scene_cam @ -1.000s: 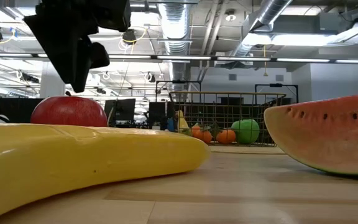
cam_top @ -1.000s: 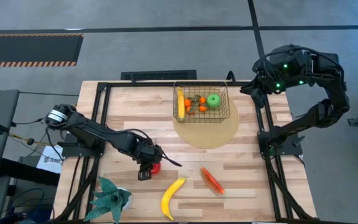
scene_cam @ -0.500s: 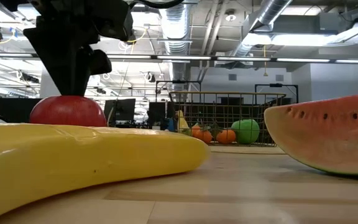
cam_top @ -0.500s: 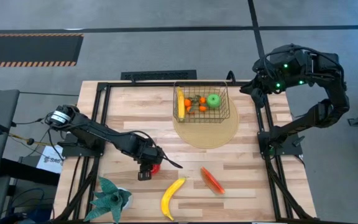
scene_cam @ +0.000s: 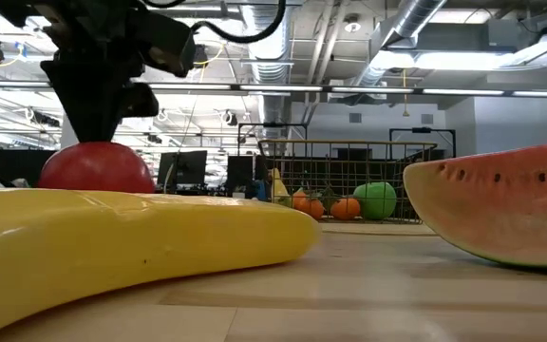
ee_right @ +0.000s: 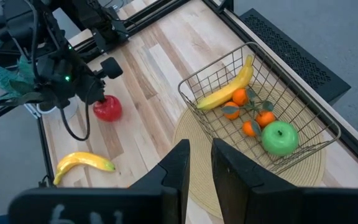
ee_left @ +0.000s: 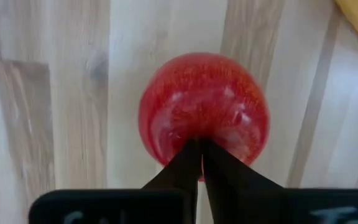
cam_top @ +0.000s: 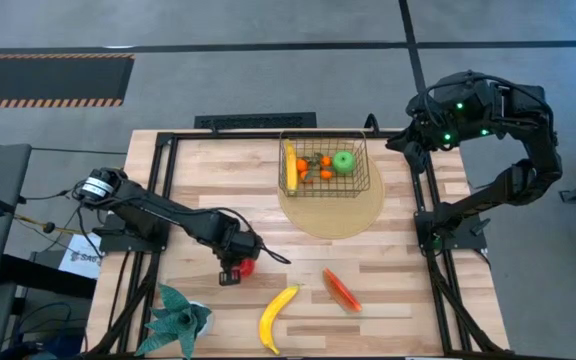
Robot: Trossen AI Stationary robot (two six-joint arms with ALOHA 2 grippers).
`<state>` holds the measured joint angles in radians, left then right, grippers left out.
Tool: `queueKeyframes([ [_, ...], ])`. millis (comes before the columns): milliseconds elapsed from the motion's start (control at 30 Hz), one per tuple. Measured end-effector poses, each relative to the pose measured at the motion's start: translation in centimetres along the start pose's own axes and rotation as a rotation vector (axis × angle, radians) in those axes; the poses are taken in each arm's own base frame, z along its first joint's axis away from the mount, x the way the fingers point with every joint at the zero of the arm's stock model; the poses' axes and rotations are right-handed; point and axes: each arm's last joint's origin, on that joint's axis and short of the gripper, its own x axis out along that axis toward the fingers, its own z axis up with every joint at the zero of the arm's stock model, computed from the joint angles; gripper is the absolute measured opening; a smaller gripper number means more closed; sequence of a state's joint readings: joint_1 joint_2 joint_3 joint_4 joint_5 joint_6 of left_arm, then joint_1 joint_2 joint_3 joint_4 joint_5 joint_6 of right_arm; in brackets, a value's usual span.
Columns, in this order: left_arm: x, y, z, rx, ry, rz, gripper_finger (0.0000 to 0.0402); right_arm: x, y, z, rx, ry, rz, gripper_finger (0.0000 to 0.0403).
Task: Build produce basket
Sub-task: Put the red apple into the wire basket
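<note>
A red apple [ee_left: 204, 106] sits on the wooden table near its left front [cam_top: 247, 266]. My left gripper [ee_left: 201, 146] points straight down on it, shut at the apple's top [scene_cam: 96, 169]. The gold wire basket [cam_top: 366, 165] stands on a round tan mat [cam_top: 333, 218] at the far middle. It holds a banana, small orange clusters and a green apple [cam_top: 343, 160]. A second banana [cam_top: 277, 317] and a watermelon slice [cam_top: 340, 289] lie near the front edge. My right gripper [ee_right: 197, 149] hangs high over the far right corner, slightly open with nothing between its fingers. My left gripper comes at the red apple from above, pointing down. Its two fingertips [ee_left: 191, 155] are closed together at the middle of the apple's top [ee_left: 199, 134]. The fingers hide what lies between them. The apple rests upright on the table.
A teal spiky-leaved plant [cam_top: 180, 318] stands at the near left corner. Black frame rails run along the table's left and right sides [cam_top: 433, 250]. Bare wood lies between the red apple and the mat.
My left gripper has sunk the last short way onto the red apple's top and shut there. The apple stays on the table. My right arm has kept still.
</note>
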<state>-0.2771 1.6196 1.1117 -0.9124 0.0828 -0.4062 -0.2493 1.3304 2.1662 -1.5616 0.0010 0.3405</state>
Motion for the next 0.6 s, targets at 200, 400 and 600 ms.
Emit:
queueKeyframes([
  [200,0.0,0.2,0.0,-0.007,0.006,0.000,0.0001,0.0,0.0,0.0,0.000,0.000,0.000,0.0085],
  [400,-0.3,0.2,0.3,-0.004,-0.015,0.023,0.0000,0.0,0.0,0.0,0.000,0.000,0.000,0.0085],
  [600,-3.2,0.9,1.8,0.024,-0.054,0.130,0.0000,0.0,0.0,0.0,0.002,0.000,0.000,0.0085],
])
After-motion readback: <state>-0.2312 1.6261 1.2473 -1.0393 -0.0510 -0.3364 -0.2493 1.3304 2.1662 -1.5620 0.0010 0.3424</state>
